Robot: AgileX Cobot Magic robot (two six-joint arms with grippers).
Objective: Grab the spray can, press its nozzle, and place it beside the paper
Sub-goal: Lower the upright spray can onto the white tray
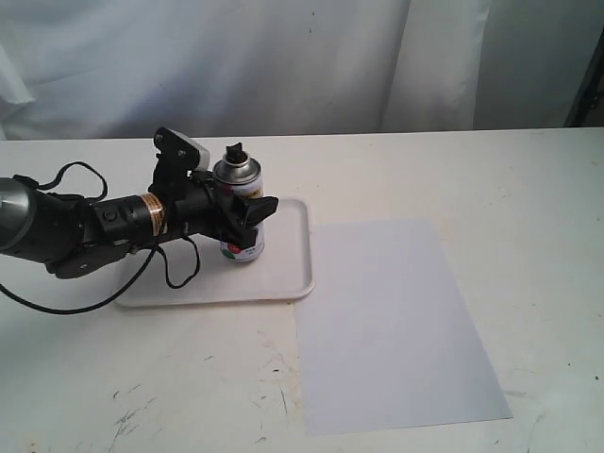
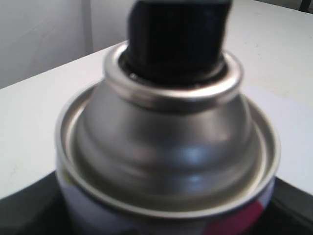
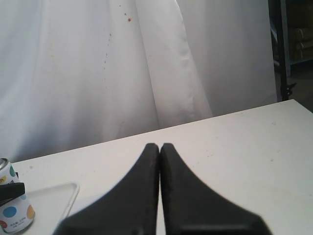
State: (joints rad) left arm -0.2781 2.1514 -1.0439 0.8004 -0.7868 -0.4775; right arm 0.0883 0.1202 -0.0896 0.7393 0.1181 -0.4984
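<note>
The spray can [image 1: 243, 247] stands upright on the white tray [image 1: 283, 274], its silver dome and black nozzle [image 1: 234, 151] uncovered. My left gripper [image 1: 247, 215] reaches in from the left and is shut on the can's body, one finger on each side. In the left wrist view the dome [image 2: 171, 147] and the nozzle [image 2: 176, 39] fill the frame. The paper [image 1: 387, 321] lies flat to the right of the tray. My right gripper [image 3: 160, 147] is shut with nothing in it and hangs above the table, with the can [image 3: 12, 213] far off to one side of it.
White curtains hang behind the table. The tray's rim [image 3: 54, 196] also shows in the right wrist view. Scuff marks [image 1: 132, 415] dot the table's front. The left arm's black cable [image 1: 175, 274] loops over the tray.
</note>
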